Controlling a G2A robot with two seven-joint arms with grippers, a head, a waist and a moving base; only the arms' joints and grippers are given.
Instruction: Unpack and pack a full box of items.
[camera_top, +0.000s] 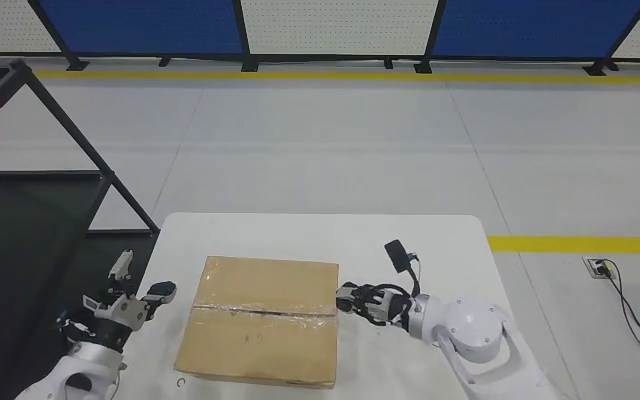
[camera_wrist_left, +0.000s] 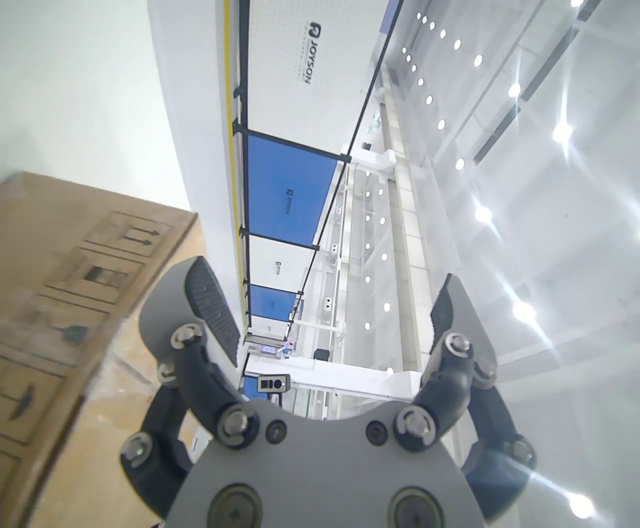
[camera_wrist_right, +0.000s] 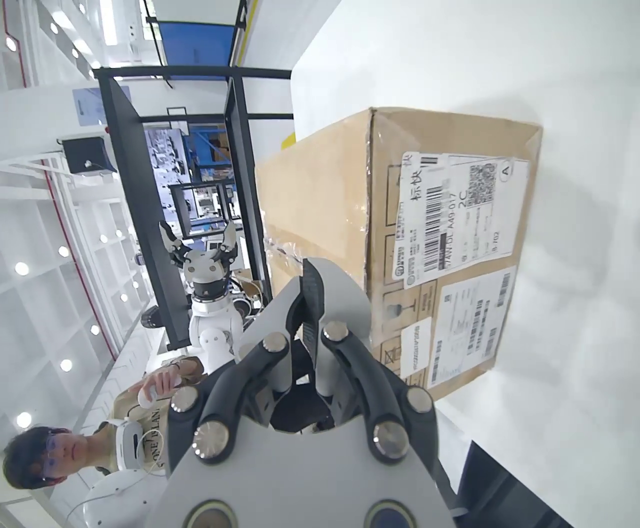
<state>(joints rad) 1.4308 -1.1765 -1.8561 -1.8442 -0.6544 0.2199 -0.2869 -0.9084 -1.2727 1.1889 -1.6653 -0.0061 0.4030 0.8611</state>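
**Cardboard box (camera_top: 265, 320) taped shut, mid-desk**

Sits flat on the white desk (camera_top: 420, 240), flaps closed and sealed with clear tape (camera_top: 262, 311) along the top seam; contents hidden. Carries white shipping labels (camera_wrist_right: 450, 210) on the side facing the right hand (camera_wrist_right: 307, 272). Pinched closed on nothing, that hand, tip at the box's right edge by the seam; touching or just short, cannot tell. Off the opposite side, near but apart: left hand (camera_wrist_left: 325, 280), spread wide, holding nothing. Seen from the left wrist, box cut off and blurred. By the box's near-left corner, tiny curled item (camera_top: 180, 381), too small to identify.
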